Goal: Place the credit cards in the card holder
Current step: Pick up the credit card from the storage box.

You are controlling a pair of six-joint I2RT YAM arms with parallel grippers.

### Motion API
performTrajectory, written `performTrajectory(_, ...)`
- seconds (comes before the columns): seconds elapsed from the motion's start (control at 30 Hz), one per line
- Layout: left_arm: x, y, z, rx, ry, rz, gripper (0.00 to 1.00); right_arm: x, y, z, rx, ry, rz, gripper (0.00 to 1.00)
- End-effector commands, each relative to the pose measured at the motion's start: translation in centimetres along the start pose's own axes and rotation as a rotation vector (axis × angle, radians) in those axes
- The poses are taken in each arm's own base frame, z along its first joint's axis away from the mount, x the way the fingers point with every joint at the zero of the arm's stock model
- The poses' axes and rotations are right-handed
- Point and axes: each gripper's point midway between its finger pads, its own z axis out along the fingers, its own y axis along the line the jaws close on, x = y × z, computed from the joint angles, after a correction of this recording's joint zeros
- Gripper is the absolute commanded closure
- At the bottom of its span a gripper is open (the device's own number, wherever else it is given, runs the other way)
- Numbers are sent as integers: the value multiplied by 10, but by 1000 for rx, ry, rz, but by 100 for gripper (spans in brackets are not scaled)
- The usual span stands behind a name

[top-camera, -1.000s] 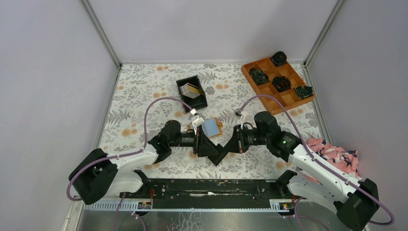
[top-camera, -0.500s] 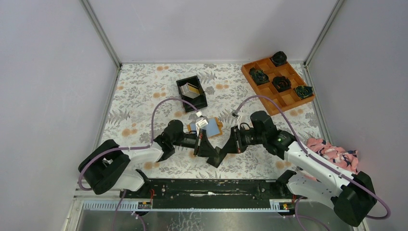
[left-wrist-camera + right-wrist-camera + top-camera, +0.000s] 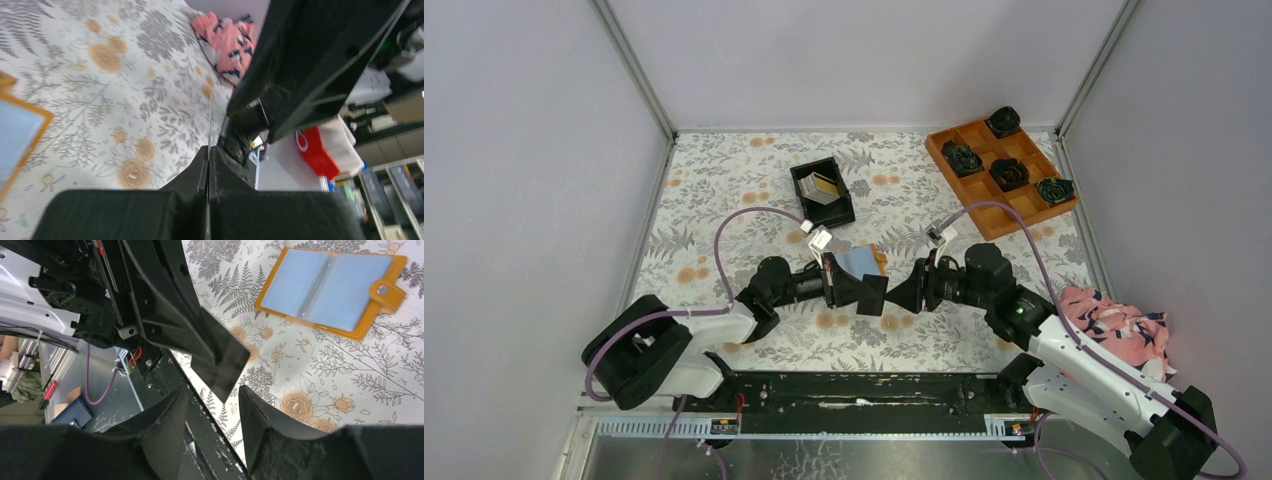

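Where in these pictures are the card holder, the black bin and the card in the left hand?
card holder (image 3: 296, 286), right wrist view, on its left blue pocket page.
black bin (image 3: 832, 223), top view, on its near wall.
credit card (image 3: 222, 362), right wrist view, on the middle of its dark face.

L gripper (image 3: 856, 290) pinches a dark credit card (image 3: 874, 296) over the floral table (image 3: 724, 190), facing R gripper (image 3: 896, 295) tip to tip, just apart. Card holder (image 3: 860, 261) lies open right behind them, blue side up. Black bin (image 3: 845, 200) w/ more cards (image 3: 822, 187) sits farther back.
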Motion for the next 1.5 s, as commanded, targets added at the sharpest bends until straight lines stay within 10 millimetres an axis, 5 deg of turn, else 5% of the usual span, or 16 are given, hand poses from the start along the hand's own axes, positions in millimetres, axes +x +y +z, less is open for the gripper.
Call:
performTrajectory(0.0, -46, 1, 3, 1, -251, -81, 100, -15, -4, 5, -5, -134, -5, 51)
performTrajectory(0.63, -46, 0, 18, 128, -275, -251, 100, -9, -25, 30, -39, -219, 64, 57)
performTrajectory(0.73, -45, -1, 20, 137, -262, -258, 100, -10, -23, 34, -71, -222, 88, 67)
performTrajectory(0.83, -46, 1, 20, 133, -263, -262, 100, -11, -21, 35, -113, -232, 112, 98)
performTrajectory(0.87, -46, 4, 20, 125, -268, -266, 100, -12, -20, 35, -125, -232, 119, 100)
performTrajectory(1.0, -54, 29, 9, 52, -318, -323, 60, -17, -22, 40, -130, -226, 126, 100)
performTrajectory(1.23, -64, 89, -37, -157, -466, -399, 52, -25, -40, 64, -54, -138, 106, 100)
performTrajectory(1.47, -52, 126, -55, -320, -471, -382, 53, -28, -63, 102, -4, -29, 135, 100)
